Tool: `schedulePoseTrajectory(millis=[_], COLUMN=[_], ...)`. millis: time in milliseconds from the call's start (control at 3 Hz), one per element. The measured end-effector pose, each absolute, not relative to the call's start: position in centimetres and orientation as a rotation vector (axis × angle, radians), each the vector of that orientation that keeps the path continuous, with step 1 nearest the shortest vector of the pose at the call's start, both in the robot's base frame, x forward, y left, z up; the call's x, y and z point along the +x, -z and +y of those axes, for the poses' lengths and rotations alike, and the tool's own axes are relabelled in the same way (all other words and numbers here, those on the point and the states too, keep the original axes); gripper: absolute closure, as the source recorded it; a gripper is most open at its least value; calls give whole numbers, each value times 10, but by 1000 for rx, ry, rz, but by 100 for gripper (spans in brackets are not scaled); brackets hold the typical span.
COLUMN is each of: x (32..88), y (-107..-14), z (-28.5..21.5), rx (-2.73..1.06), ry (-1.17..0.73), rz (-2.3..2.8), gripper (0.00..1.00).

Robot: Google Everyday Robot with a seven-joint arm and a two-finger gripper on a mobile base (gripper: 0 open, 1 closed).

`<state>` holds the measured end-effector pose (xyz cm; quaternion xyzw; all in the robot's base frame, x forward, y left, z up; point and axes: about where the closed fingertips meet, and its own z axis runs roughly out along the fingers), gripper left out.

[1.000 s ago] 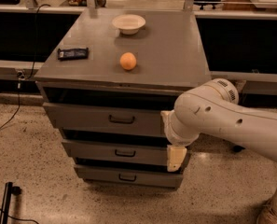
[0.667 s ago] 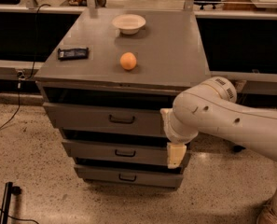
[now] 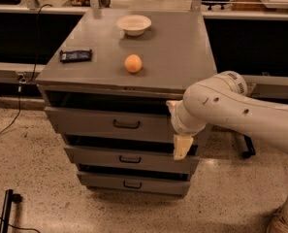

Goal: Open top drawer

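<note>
1. Hanging below the table's point(image 3: 182, 47) front right corner: gripper point(image 3: 182, 146), jaws open.
2. Top drawer point(image 3: 85, 123), under the front edge: seemingly barely out, handle point(image 3: 126, 124) not held.
3. Remaining: grasp handle, pull drawer out.

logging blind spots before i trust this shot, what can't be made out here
Camera view:
- Gripper: just below the top drawer's right end, mostly covered by the arm; whether it touches anything is unclear.
- That drawer: right end hidden behind the arm; inside in shadow.
- Dark packet on top: label too small to read.
- Arm: cut off by the right edge.
</note>
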<state>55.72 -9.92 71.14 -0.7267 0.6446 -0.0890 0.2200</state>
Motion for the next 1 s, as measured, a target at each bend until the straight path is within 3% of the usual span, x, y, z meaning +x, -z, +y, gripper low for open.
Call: schedulePoseTrajectory(millis=[1000], x=[589], y=[-654], z=[-103], rx=[-2027], ry=[124], rz=[1833], gripper=[0])
